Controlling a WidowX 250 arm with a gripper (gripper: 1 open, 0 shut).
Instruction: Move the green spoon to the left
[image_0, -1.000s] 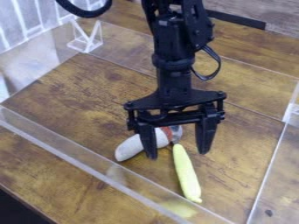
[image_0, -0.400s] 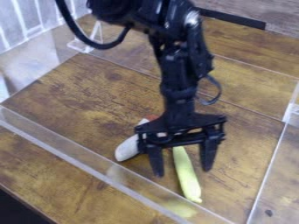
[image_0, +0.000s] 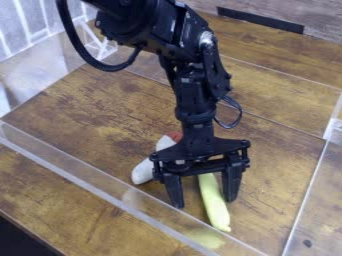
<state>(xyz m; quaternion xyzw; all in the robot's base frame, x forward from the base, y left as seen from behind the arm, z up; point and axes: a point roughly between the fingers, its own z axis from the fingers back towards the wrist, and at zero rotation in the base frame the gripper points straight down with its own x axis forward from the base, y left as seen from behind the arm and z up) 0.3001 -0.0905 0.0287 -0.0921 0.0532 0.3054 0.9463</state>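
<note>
The black arm reaches down over the wooden table (image_0: 80, 110), its fingers (image_0: 206, 190) spread apart, one on each side of the green spoon (image_0: 214, 203). The spoon lies on the table in the near part of the picture, its yellow-green handle running toward the clear low barrier (image_0: 114, 186) along the near side. Whether the fingers touch the handle, I cannot tell.

Just beside the spoon, on the picture's left, lies the toy mushroom (image_0: 144, 171), its white stem angled toward the gripper and partly behind it. Another clear panel (image_0: 315, 190) stands on the picture's right, and a white slatted rack (image_0: 38, 25) fills the far left corner.

The gripper hides the spoon's upper end, so its silver bowl cannot be made out. Most of the mushroom's red-brown cap is covered too, and the arm's upper part is cut off by the top edge.
</note>
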